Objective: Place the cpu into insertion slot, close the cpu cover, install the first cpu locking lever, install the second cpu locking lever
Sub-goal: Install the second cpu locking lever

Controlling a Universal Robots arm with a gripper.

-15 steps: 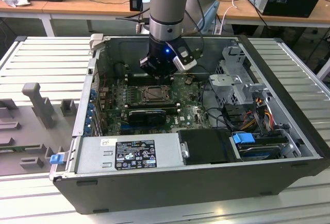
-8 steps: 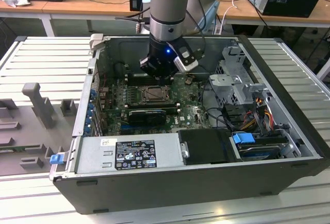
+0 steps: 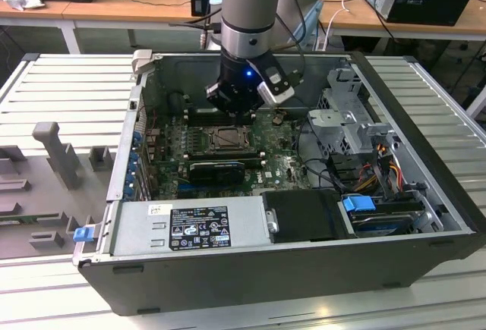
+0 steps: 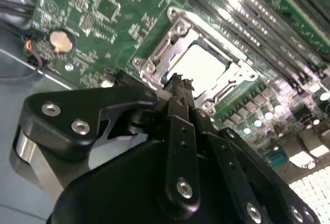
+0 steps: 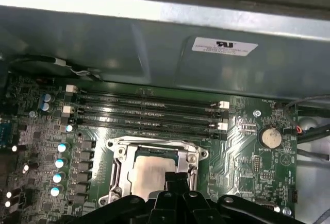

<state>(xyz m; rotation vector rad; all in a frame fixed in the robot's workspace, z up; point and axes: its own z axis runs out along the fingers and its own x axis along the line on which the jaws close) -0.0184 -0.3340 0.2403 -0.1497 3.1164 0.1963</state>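
so the pincer [image 4: 178,87] looks pinched together with nothing in it, hovering right at the near edge of the insertion slot [image 4: 198,62], where the cpu [image 4: 198,69] already sits flat under the cpu cover [image 5: 154,147].

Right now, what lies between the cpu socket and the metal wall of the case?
In the first wrist view, long black memory slots run side by side on the green board between the cpu cover and the grey case wall.
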